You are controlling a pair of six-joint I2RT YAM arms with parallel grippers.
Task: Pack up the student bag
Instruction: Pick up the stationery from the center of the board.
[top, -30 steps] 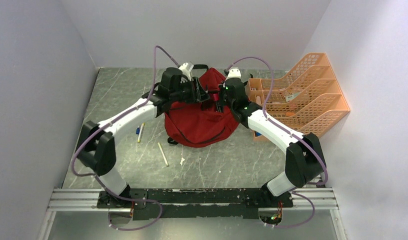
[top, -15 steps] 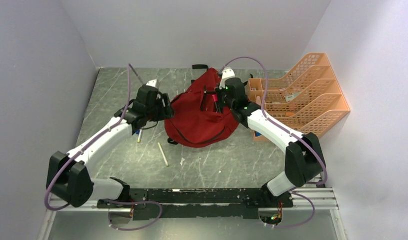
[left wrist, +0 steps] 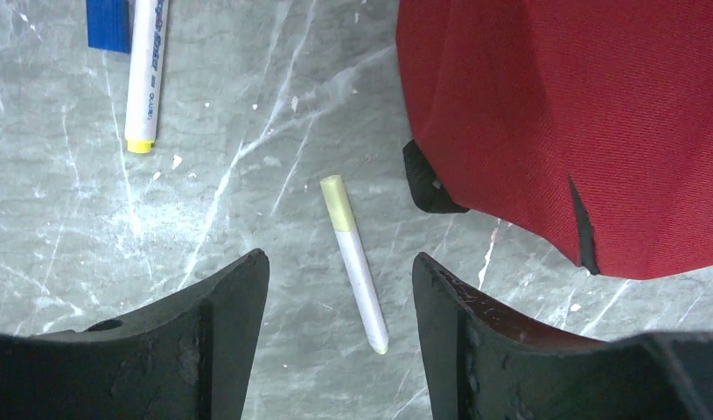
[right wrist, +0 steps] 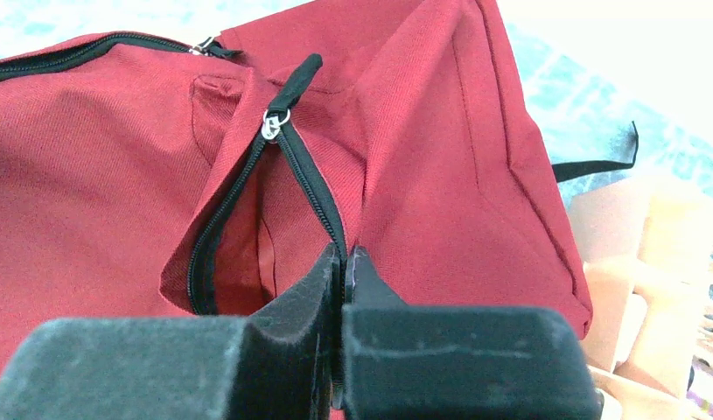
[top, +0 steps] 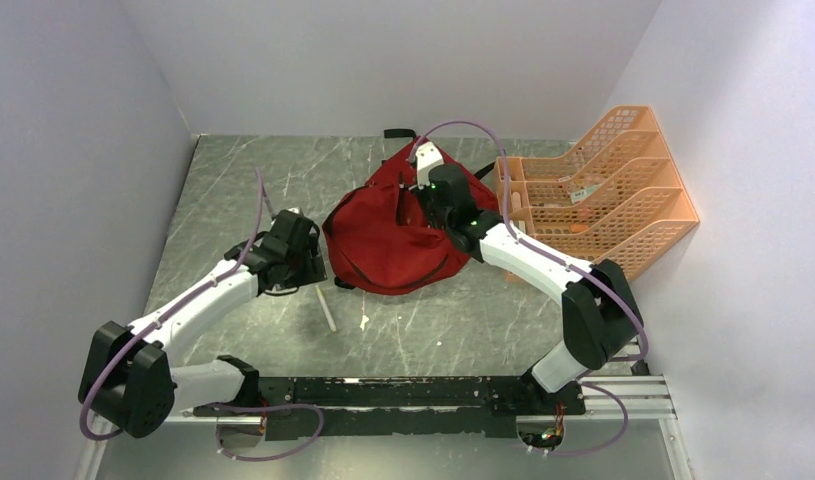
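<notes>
Left fingers (left wrist: pixel 226 324): standing wide apart, gripping nothing and pointing down at the counter (left wrist: pixel 248 175). A white stick (left wrist: pixel 357 262) with a pale yellow end is lying on the counter in the gap between them, touching neither finger. Just to its right, the lower left edge of the student bag (left wrist: pixel 580 114) is resting on the counter, with a black tab sticking out from under it. Farther off to the left, a white marker (left wrist: pixel 147 74) with a yellow tip is lying beside a blue item (left wrist: pixel 108 24) that is cut off by the frame edge.

Right fingers (right wrist: pixel 322 284): pressing tightly together, pinching the red fabric edge at the lower end of the open zipper (right wrist: pixel 309 184). They are holding that edge up, so the zipper mouth is gaping. The black zipper pull (right wrist: pixel 293 83) is sitting at the top of the opening.

From the top view, the student bag (top: pixel 383 240) is sitting at the middle of the counter toward the back wall, between the two arms. An orange mesh organizer (top: pixel 603 190) is standing just beside it on the right.
</notes>
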